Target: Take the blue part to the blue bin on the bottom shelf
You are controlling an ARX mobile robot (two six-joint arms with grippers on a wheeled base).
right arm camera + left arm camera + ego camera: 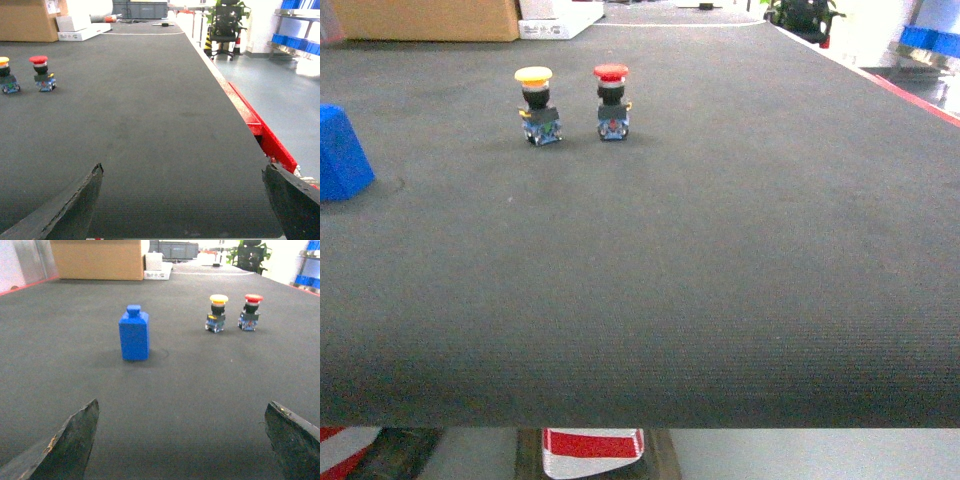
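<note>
While you look thru the left wrist cam, the blue part [134, 335] stands upright on the dark counter [165, 400], dead ahead of the left claw [182, 440] but well apart from it, w/ bare mat btwn. Left claw fingers [70, 445] sit wide apart at the bottom corners of that view, gripping nothing. In the head view you only get the blue part [340, 155] cut off at the left frame edge, so it's near the counter's left side. To its right, well apart, stand the yellow push button [217, 313] and red push button [250, 312], just beside each other, both upright, toward the far half of the counter. Right claw [182, 200] is likewise spread, fingers [65, 205] at the frame's bottom corners, nothing btwn them; ahead of it you've got a long run of open mat. Watch the right edge: the counter ends in a straight line w/ a red strip [265, 135] below it, then grey floor [280, 85]. Near edge of the counter shows across the bottom of the head view, w/ a red-white striped piece [592, 445] under it. At the far end sit a cardboard box [97, 259] and a white box [157, 267]. Bottom shelf and blue bin: both show at the upper right of the right wrist view.
</note>
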